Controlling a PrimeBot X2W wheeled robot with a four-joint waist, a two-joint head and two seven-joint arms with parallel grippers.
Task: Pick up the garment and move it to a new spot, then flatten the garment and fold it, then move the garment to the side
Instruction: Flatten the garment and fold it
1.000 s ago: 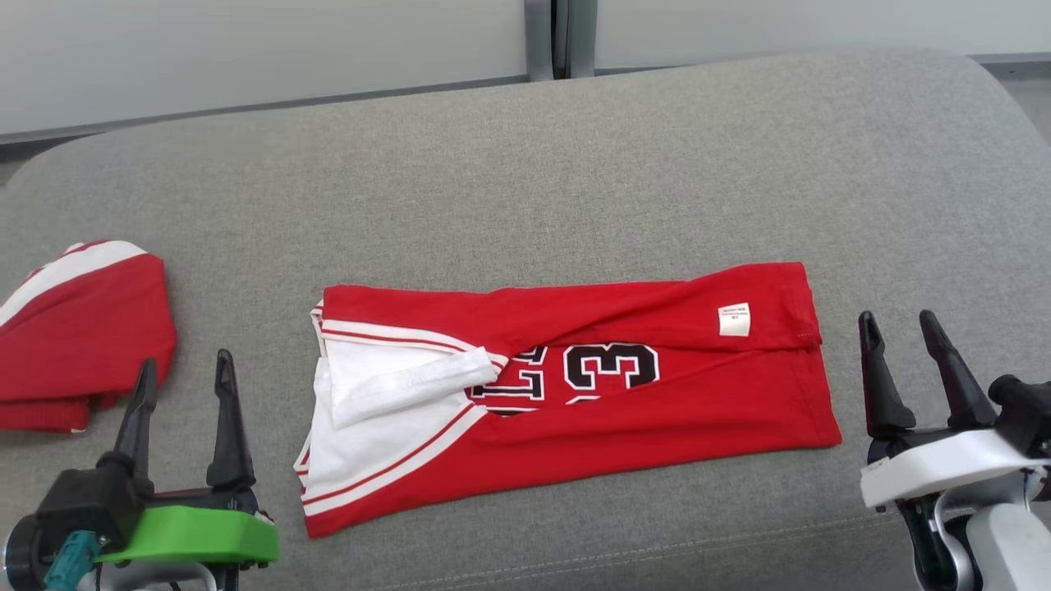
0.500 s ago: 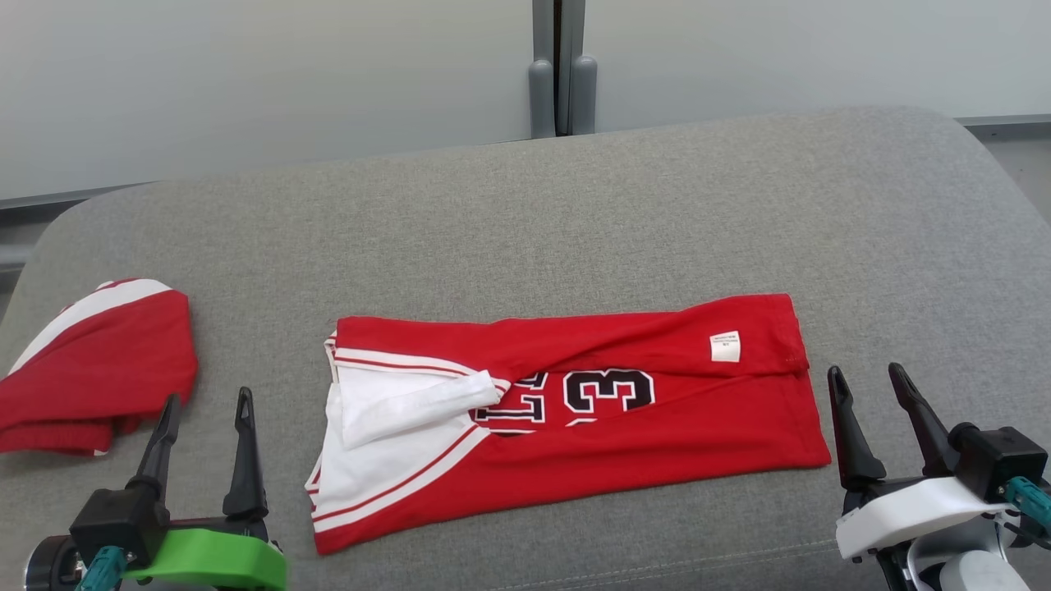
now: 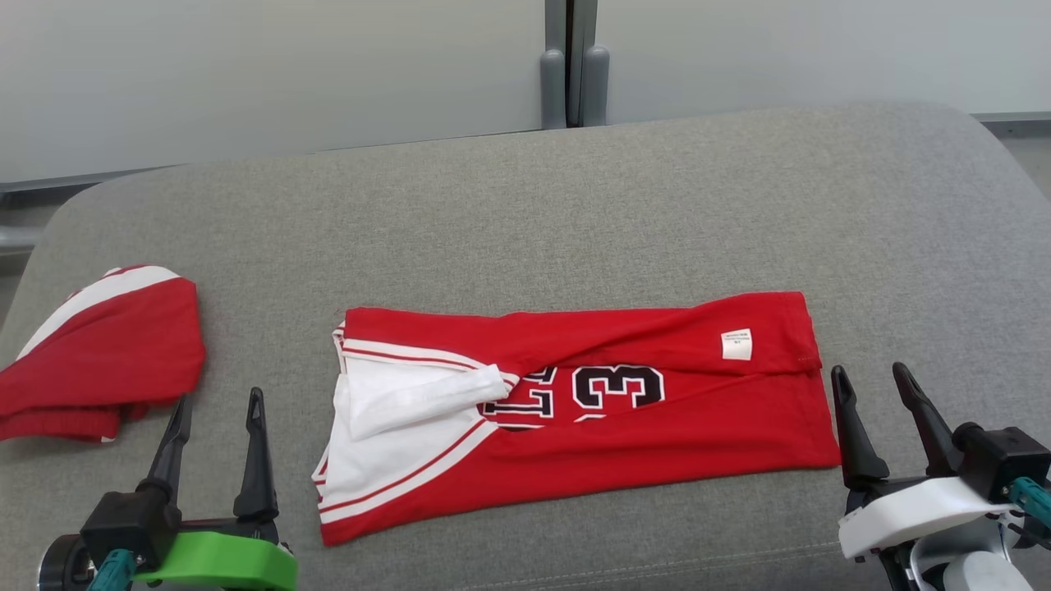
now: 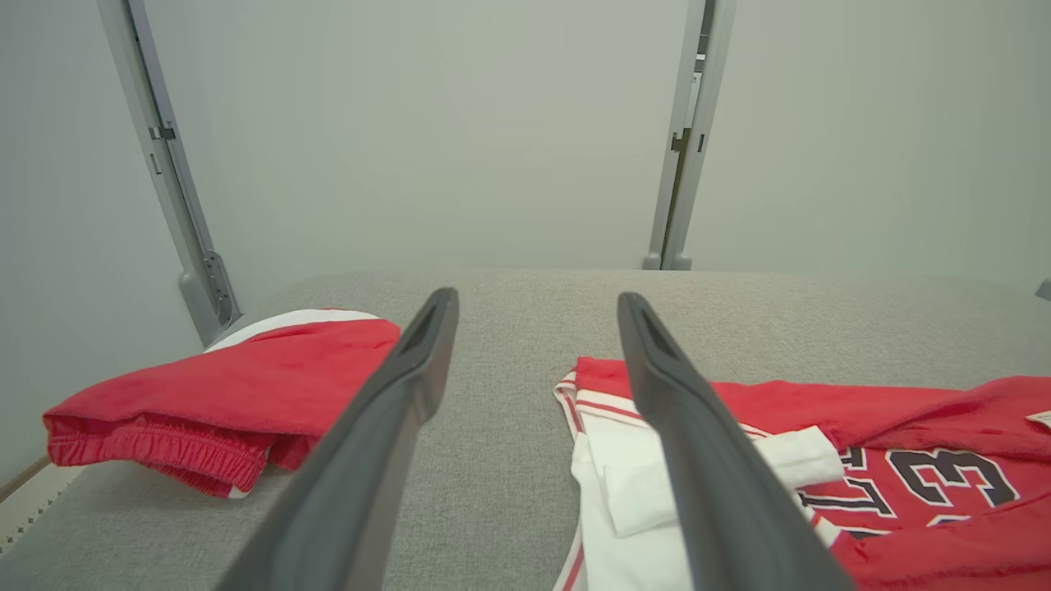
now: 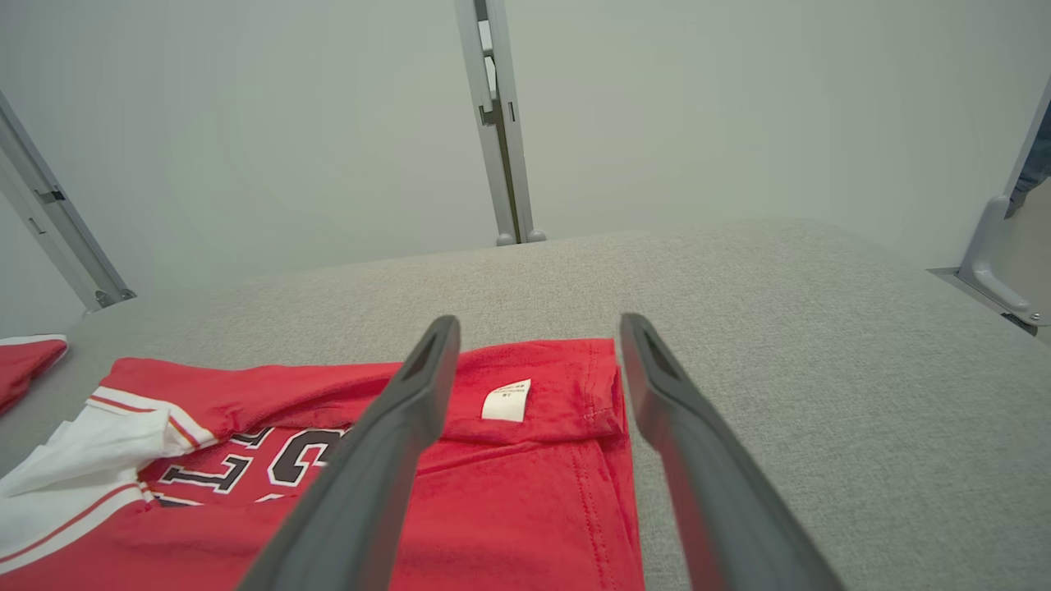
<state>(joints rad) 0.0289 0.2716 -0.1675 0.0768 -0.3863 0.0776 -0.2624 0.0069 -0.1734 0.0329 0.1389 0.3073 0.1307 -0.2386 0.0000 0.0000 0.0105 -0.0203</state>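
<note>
On the garment (image 3: 657, 435), lettering (image 3: 599, 386) (part-hidden)

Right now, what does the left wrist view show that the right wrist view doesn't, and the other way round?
Left wrist view adds the open left tool and the gathered elastic edge of the folded red-and-white garment beside the red jersey. Right wrist view adds the open right tool, the jersey's stitched hem end and the bare grey cushion beyond it. Both share the jersey, its black lettering, the cushion and the pale wall with grey uprights.
</note>
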